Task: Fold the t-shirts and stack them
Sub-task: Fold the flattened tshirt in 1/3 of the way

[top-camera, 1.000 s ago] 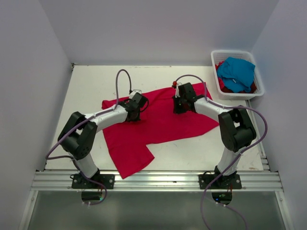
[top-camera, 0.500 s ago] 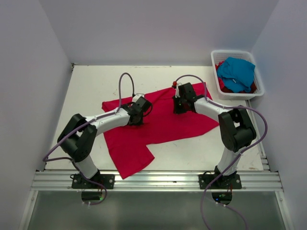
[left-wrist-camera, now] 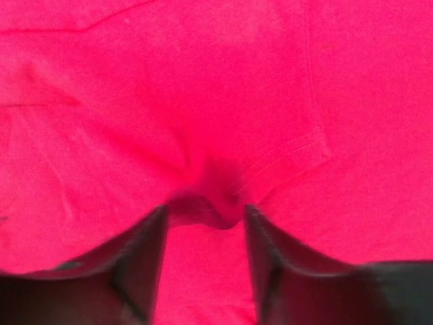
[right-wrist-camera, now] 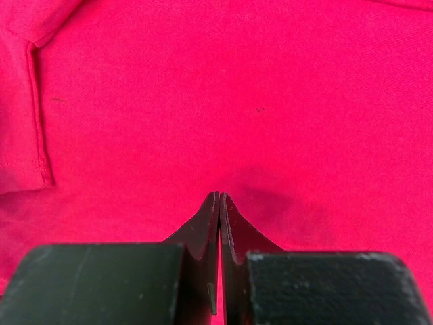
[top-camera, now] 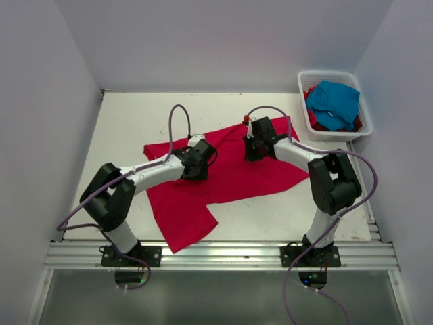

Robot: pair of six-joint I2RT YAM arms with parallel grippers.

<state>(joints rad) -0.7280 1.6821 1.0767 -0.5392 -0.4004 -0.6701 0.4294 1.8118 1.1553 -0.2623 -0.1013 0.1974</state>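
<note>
Barely started tbh: crimson t-shirt [top-camera: 223, 179] sprawls on the tabletop [top-camera: 135, 115] with one sleeve folded in, left fingers [left-wrist-camera: 139, 264] apart around a pucker, right fingers [right-wrist-camera: 203, 229] together, turquoise t-shirt [top-camera: 335, 101] waits in the basket [top-camera: 326, 73].

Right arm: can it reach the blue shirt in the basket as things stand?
Probably yes. The blue shirt lies on top in the basket, uncovered, on that arm's side; nothing stands between. The right gripper is shut, so it must open first.

White table [top-camera: 135, 122], pale grey walls [top-camera: 223, 40]
</note>
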